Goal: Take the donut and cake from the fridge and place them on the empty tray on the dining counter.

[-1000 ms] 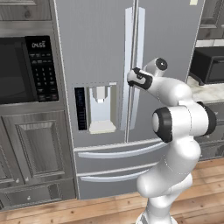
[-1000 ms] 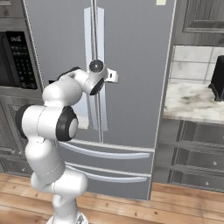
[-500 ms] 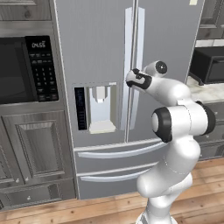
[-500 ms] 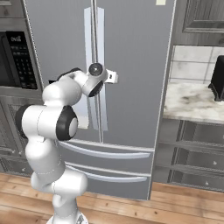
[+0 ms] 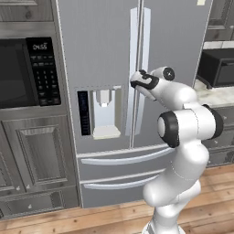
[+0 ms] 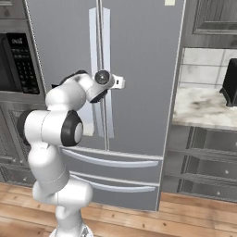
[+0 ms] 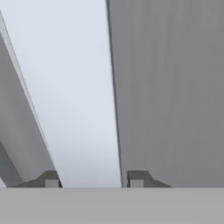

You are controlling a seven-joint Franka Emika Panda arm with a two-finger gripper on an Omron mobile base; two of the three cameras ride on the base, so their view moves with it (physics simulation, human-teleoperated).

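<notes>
Straddling a long vertical handle [image 7: 74,109] of the shut fridge [image 5: 105,59], the gripper [image 7: 94,179] is seen with a fingertip either side, contact not discernible, so donut and cake are presumably behind closed doors, everything left.

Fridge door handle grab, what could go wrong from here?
1. In the hand view the pale vertical handle of the grey stainless fridge sits between the jaws of the gripper, but close to one fingertip; an off-centre grip might slip.
2. The two handles stand side by side, so the jaws could catch the neighbouring handle.
</notes>
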